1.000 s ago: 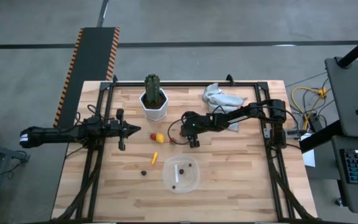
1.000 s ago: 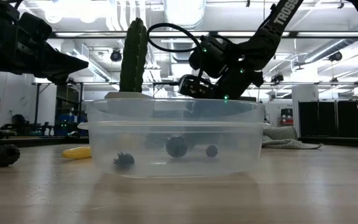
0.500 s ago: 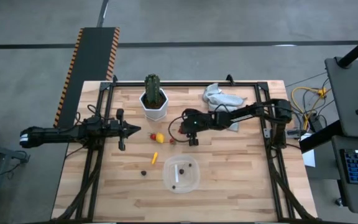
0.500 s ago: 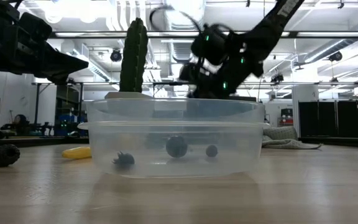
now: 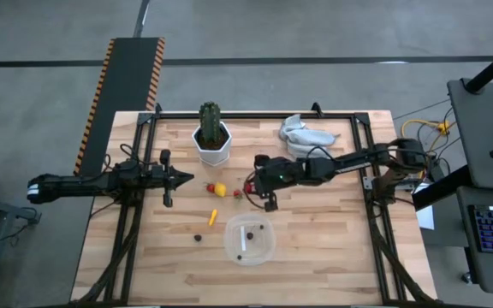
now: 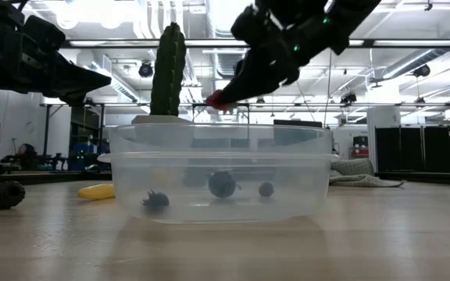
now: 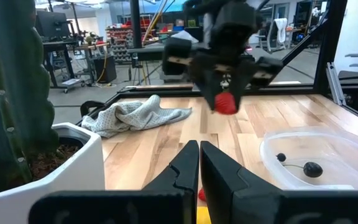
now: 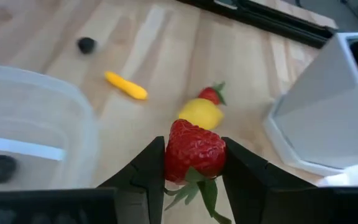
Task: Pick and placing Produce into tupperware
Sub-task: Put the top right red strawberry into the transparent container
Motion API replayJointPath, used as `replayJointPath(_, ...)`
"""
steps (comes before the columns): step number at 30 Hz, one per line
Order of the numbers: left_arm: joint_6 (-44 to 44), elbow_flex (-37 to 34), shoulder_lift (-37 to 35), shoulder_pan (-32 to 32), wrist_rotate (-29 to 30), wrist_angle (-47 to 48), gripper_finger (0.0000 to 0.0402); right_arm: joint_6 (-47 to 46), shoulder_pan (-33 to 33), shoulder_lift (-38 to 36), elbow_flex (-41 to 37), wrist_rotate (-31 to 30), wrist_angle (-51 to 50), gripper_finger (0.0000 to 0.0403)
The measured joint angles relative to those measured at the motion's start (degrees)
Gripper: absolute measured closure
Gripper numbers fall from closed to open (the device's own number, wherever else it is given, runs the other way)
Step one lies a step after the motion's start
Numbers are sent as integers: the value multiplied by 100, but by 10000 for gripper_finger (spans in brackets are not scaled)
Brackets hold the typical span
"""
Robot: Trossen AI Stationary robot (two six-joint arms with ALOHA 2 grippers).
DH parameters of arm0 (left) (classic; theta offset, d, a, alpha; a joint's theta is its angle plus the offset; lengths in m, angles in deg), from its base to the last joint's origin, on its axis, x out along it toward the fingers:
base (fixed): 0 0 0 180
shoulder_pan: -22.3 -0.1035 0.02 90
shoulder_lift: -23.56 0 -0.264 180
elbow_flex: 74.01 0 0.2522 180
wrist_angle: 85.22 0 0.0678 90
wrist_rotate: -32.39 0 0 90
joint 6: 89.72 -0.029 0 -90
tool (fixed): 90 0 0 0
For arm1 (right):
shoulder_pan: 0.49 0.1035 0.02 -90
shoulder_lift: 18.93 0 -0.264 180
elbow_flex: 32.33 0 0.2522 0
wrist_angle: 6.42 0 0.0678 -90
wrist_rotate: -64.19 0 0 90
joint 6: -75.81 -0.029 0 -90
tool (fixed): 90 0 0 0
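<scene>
My right gripper [image 5: 251, 188] is shut on a red strawberry [image 8: 194, 152] above the table, between the white pot and the clear tupperware [image 5: 249, 240]; it also shows in the low view [image 6: 217, 100]. On the wood lie a smaller strawberry [image 8: 211, 94], a yellow lemon [image 8: 201, 113], an orange sliver [image 8: 125, 85] and a dark berry [image 8: 87, 44]. Dark berries [image 6: 222, 184] lie inside the tupperware. My left gripper [image 5: 178, 177] is shut and empty at the table's left, level above the wood. My right gripper pinches the strawberry's two sides [image 8: 173, 155] between its fingers [image 8: 148, 168]. The fingers slant down toward the table's left. The strawberry is lifted clear of the table, with its leafy cap [image 8: 197, 190] back toward the gripper and its tip pointing away.
A tall green cactus [image 5: 210, 120] in a white hexagonal pot [image 5: 212, 152] stands at the far middle, close to the loose produce. A crumpled grey cloth [image 5: 305, 133] lies at the far right. Bare wood lies to the right of the tupperware.
My right gripper has risen from table height with the strawberry, which now hangs clear above the tupperware's rim in the low view. The right arm has lifted and its gripper has tipped to slant downward.
</scene>
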Motion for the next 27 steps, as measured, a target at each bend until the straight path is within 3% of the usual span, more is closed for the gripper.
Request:
replayJointPath(5,-17,0,2,-1,2,-3,402,-318,372,-117,-4,-63,-95,283)
replayJointPath(16,-4,0,2,0,0,-4,402,-759,1429,-117,-4,-1074,-99,283)
replayJointPath(27,3,0,11,1,-17,-4,402,-1401,1897,324,-20,-1361,-104,283)
